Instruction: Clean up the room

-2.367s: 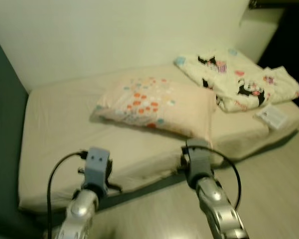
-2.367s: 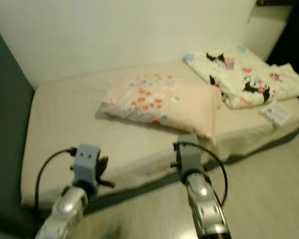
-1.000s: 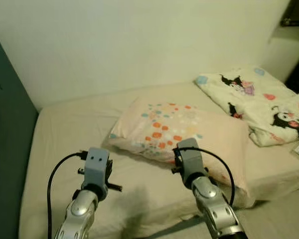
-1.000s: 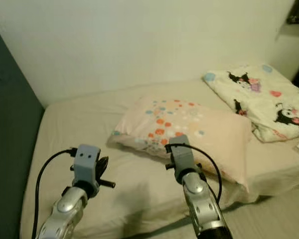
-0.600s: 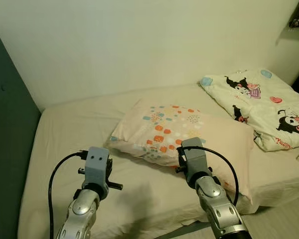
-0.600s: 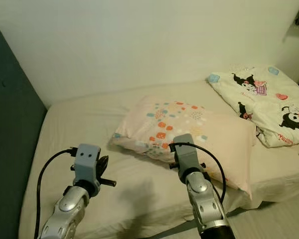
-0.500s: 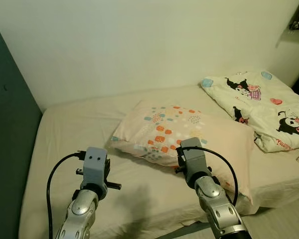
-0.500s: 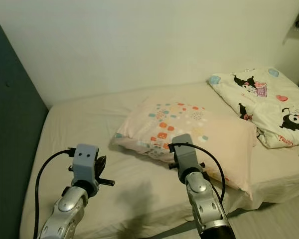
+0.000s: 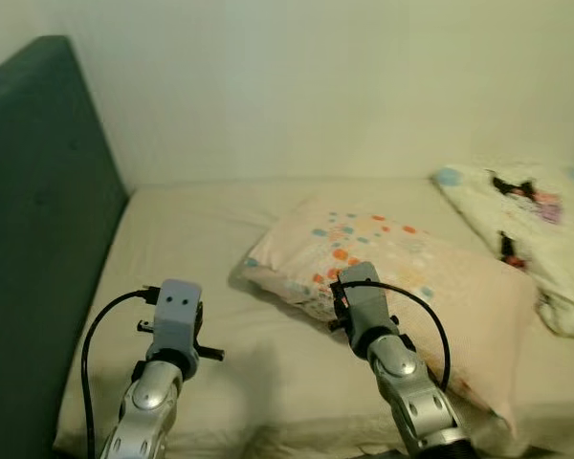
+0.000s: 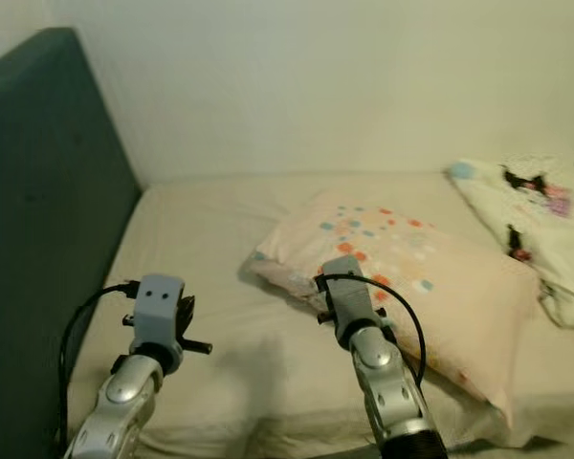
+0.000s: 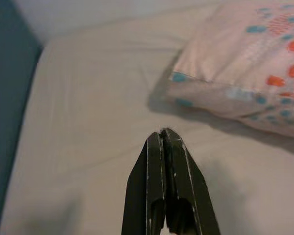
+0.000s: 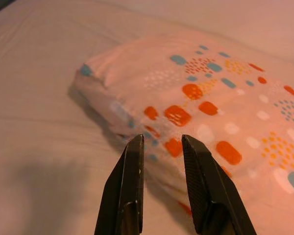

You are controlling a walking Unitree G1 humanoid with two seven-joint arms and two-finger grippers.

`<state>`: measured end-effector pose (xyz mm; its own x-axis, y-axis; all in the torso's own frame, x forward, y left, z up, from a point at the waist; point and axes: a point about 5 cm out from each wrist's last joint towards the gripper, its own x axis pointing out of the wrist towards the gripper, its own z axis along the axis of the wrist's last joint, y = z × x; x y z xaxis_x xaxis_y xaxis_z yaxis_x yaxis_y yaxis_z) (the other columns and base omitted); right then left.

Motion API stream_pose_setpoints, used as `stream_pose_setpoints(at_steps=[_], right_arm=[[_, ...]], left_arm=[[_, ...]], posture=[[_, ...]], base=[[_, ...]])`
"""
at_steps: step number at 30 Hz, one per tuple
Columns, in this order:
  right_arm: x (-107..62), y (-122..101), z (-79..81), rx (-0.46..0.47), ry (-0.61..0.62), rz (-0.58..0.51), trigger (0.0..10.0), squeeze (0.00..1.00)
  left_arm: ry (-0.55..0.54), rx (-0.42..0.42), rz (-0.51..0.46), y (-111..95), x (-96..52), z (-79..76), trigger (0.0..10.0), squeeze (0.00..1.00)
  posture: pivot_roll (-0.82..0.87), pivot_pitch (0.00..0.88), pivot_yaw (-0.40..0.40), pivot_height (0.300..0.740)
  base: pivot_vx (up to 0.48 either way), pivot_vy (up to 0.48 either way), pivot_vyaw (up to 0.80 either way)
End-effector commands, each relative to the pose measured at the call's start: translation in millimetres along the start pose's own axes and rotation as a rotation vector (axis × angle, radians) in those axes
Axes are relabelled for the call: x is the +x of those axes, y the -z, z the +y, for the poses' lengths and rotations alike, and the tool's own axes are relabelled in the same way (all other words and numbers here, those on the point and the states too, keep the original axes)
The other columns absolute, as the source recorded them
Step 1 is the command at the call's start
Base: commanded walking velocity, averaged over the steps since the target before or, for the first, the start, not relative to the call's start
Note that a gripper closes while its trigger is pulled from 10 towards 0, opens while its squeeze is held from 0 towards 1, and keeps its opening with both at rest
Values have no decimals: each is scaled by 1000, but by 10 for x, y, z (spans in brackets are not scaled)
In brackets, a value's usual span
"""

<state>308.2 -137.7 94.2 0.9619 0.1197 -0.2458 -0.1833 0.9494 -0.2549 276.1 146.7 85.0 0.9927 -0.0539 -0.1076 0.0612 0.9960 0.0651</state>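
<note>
I am looking down at a bed [image 9: 201, 239] covered by a plain cream sheet, set against a pale wall [image 9: 344, 86], with a dark teal headboard [image 9: 38, 239] rising along my left.

A pillow [image 9: 402, 277] lies on the sheet near the middle of the bed. It is pale peach, soft and plump, printed near 1 end with small orange, teal and white rounded squares and dotted patches. Its long axis runs diagonally: the patterned end points toward the headboard side and the wall, and the plain end runs off toward my right and the near edge of the mattress.

Further right, apart from the pillow, a folded cream blanket [image 9: 536, 220] printed with black cartoon figures and coloured shapes rests on the bed.

My left gripper [image 11: 164, 136] hovers over bare sheet to the left of the pillow, its 2 black fingers pressed together with nothing between them.

My right gripper [image 12: 161, 141] hangs well clear of the pillow, high in front of its patterned near edge, fingers parted by a narrow gap and gripping nothing.
</note>
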Motion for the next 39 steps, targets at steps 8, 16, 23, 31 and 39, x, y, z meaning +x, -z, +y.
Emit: stream_pose_setpoints(at_steps=[8, 16, 23, 31, 39], right_arm=[[-21, 84, -29, 0, 20, 25, 10000, 0], [-19, 84, -27, 0, 20, 24, 10000, 0], [-17, 76, -38, 4, 27, 20, 10000, 0], [-15, 70, -41, 6, 29, 19, 10000, 0], [-12, 63, -34, 8, 30, 16, 10000, 0]], left_arm=[[9, -6, 27, 46, -5, -35, 10000, 0], [8, 22, 24, 50, -11, -29, 10000, 0], [-1, 50, 18, 34, -7, -11, 10000, 0], [-1, 53, 14, 21, -5, -16, 10000, 0], [0, 60, 18, 26, -13, -11, 10000, 0]], posture=[[-79, 99, -33, 740], [-79, 98, -33, 740], [-81, 99, -32, 740], [-83, 99, -31, 740], [-82, 100, -30, 740]], base=[[0, 0, 0], [0, 0, 0], [0, 0, 0], [0, -223, 0], [0, -327, 0]])
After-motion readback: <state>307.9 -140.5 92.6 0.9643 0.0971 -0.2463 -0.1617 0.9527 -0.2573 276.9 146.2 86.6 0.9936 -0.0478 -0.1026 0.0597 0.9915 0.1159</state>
